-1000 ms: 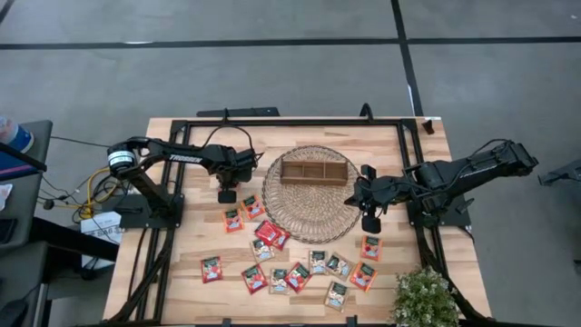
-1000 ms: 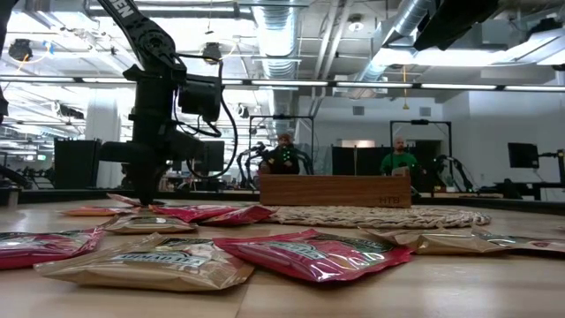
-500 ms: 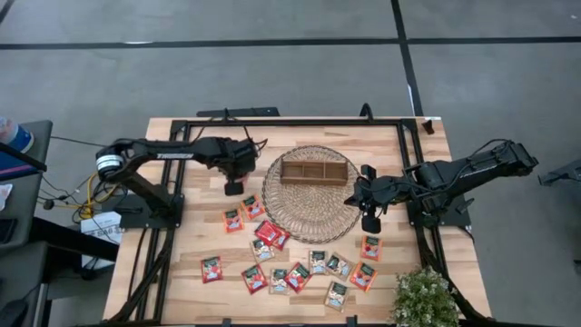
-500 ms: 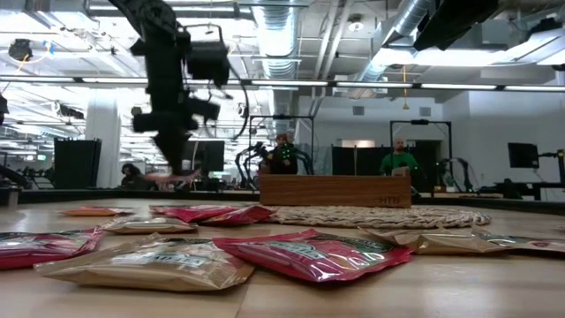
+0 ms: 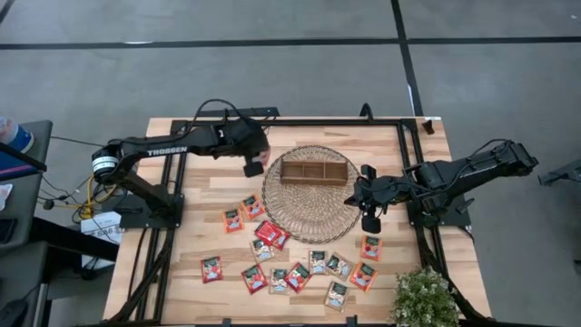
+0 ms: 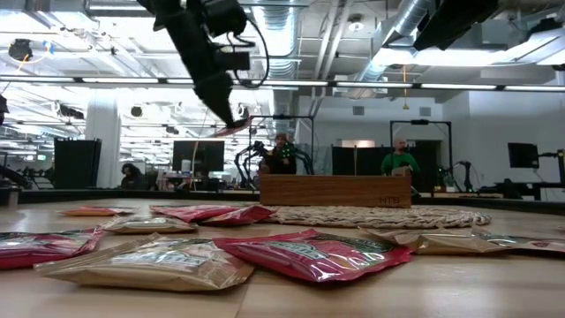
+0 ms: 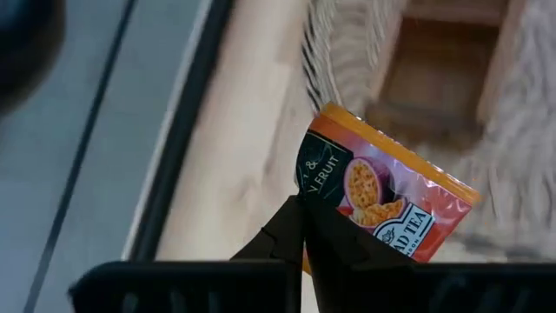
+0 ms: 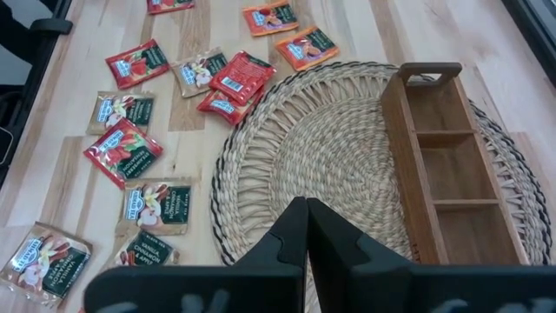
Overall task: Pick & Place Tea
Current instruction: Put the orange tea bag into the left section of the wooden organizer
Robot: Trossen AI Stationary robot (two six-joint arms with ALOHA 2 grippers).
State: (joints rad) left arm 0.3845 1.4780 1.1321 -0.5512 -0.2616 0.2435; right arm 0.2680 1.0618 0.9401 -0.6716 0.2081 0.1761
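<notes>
High view, left to right: the left claw (image 5: 254, 165) hangs above the tabletop (image 5: 195, 195) just beside the left rim of the round wicker mat (image 5: 309, 213), its 2 fingers pinched flat on 1 corner of a red-orange tea sachet (image 7: 382, 204), which hangs clear of the surface. The wooden tray (image 5: 313, 171), with 3 compartments, lies to the claw's right, its long axis running left to right across the mat; its leftmost compartment is the nearest, so the coming placement is judged to require travel to the right and a descent. The loose sachets (image 5: 295, 259) lie scattered on the tabletop in front of the mat. The right claw (image 5: 369, 222) waits at the mat's right rim, fingers closed on nothing.
</notes>
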